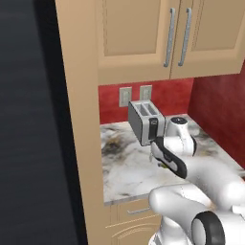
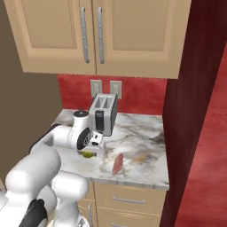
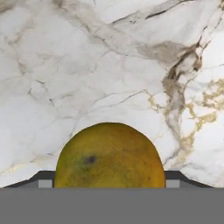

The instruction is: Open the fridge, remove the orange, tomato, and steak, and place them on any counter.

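Gripper low over the counter, pointed down, pinching the orange between dark fingertips seen at either flank of the fruit in the hand view; jaws closed onto it, not spread free. Orange yellowish with a small dark spot, seen as a sliver of yellow-green under the hand in the right base view and peeking below the wrist in the left base view; hard to say whether touching the stone or just above it (marble close behind it in the hand view, so very near either way).

Just right of the gripper, steak lying flat on the counter near the front edge, apart from the orange. Behind the hand, toaster standing toward the far wall, just beside the wrist; two wall outlets above it on the red backsplash; upper cabinets with steel handles overhead. Far left in the left base view, dark tall face of the fridge, beyond the beige side panel; door state not readable from here.

Progress, judged from the layout: steak delivered; orange at the point of delivery, release not yet made; tomato nowhere on this stretch of counter, so most likely one more trip to the fridge. Next move likely a gentle opening of the fingers and a straight lift, minding roll of the round fruit toward the steak or the edge.
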Available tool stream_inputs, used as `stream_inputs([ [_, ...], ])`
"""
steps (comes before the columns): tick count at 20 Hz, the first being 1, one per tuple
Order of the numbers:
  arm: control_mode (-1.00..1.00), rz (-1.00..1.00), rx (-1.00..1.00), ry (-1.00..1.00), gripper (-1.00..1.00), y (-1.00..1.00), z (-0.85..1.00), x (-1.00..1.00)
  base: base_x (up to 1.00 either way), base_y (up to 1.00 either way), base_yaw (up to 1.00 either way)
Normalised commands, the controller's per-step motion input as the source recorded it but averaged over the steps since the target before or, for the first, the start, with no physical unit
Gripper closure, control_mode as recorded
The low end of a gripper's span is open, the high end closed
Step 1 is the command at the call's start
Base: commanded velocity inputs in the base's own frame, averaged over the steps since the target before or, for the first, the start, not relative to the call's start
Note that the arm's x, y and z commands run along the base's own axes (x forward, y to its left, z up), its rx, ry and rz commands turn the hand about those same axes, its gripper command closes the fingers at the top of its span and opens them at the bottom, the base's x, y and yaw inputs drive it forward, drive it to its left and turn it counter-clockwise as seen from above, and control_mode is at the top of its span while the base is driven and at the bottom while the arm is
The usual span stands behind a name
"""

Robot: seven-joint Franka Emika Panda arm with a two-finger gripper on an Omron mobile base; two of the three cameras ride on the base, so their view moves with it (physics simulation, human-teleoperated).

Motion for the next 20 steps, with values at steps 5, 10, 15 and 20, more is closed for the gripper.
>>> stream_inputs([
  [5, -1.0, 0.0, 0.0, 0.11, 1.0, -0.05, -0.44, 0.34, 0.0, 0.0, 0.0],
  [10, -1.0, 0.0, 0.0, 0.06, -1.0, 0.0, -0.14, 0.07, 0.0, 0.0, 0.0],
  [15, -1.0, 0.0, 0.0, 0.0, -1.0, 0.0, 0.0, -0.03, 0.0, 0.0, 0.0],
  [20, -1.0, 0.0, 0.0, -0.03, -1.0, 0.0, 0.02, -0.22, 0.0, 0.0, 0.0],
])
